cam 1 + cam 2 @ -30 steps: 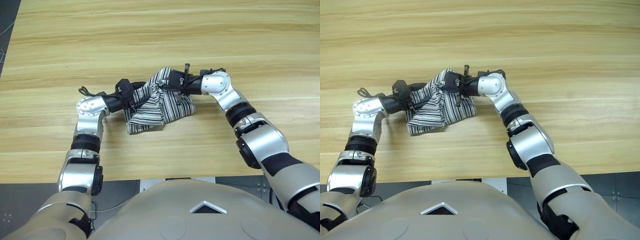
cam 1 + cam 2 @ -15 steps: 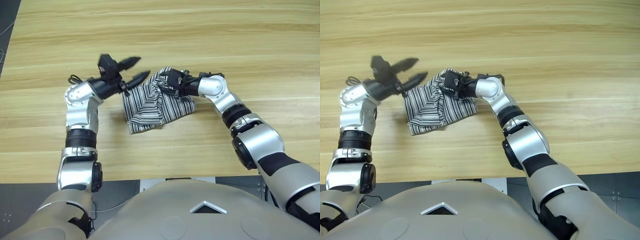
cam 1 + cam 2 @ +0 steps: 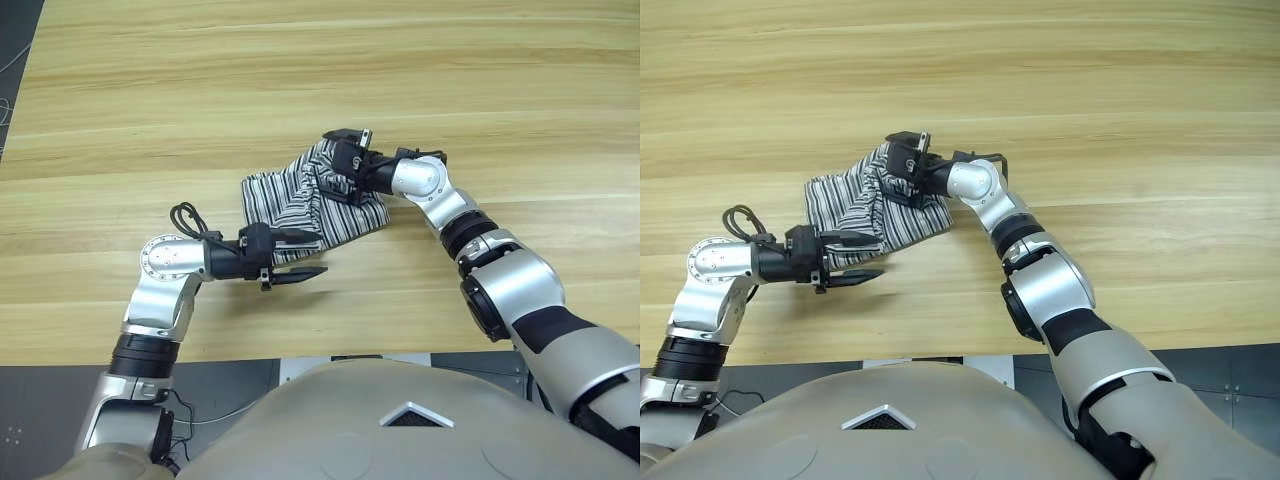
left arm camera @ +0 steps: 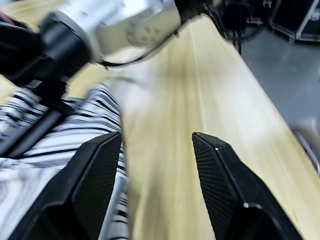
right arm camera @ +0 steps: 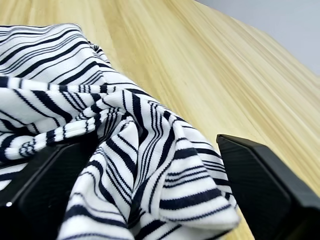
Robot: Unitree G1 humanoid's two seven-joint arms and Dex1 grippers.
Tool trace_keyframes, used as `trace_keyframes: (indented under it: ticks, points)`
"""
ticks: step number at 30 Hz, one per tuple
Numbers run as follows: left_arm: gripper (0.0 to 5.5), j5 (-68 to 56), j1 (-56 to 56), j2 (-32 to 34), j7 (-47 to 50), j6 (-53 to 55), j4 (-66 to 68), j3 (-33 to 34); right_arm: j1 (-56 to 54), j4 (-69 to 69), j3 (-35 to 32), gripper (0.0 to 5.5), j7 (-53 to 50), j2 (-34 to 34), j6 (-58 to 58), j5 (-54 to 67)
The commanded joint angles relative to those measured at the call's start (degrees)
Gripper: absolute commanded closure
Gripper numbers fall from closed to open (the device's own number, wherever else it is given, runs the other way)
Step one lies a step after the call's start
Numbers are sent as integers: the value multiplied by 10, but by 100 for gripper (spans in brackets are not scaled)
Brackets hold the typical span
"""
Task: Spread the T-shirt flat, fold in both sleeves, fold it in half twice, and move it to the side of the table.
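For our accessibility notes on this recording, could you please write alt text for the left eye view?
A crumpled black-and-white striped T-shirt lies bunched on a light wooden table. The robot's right gripper sits in the shirt's far right folds, and its left gripper is open at the shirt's near edge.
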Motion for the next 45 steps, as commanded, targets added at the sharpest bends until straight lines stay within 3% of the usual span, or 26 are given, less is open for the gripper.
trace_keyframes:
  ticks: [1, 8, 16, 25, 32, 37, 41, 45]
  points:
    - [287, 88, 14, 23, 25, -59, 37, -36, -12, 6, -11, 110, 4, 1, 15, 1]
    - [287, 113, -27, 2, 89, -103, 101, -28, -1, 4, -15, 110, 26, 5, 14, 0]
    - [287, 70, -30, -4, 91, -84, 85, -20, 2, 5, -15, 110, 22, 4, 13, -8]
    - [287, -63, -95, -21, 85, 7, 142, 63, 6, 6, -12, 110, 18, 2, 11, -13]
    - [287, 40, -181, -35, 170, -115, 386, 80, 10, 1, -18, 110, 24, 3, 7, -7]
    - [287, 74, -206, -43, 181, -173, 454, 73, 9, -2, -32, 110, 27, 0, 9, 7]
    - [287, 90, -212, -49, 184, -203, 485, 70, -7, -3, -82, 110, 49, 8, 57, 60]
    - [287, 96, -215, -53, 178, -219, 494, 67, -45, 11, -126, 110, -6, -7, 118, 83]
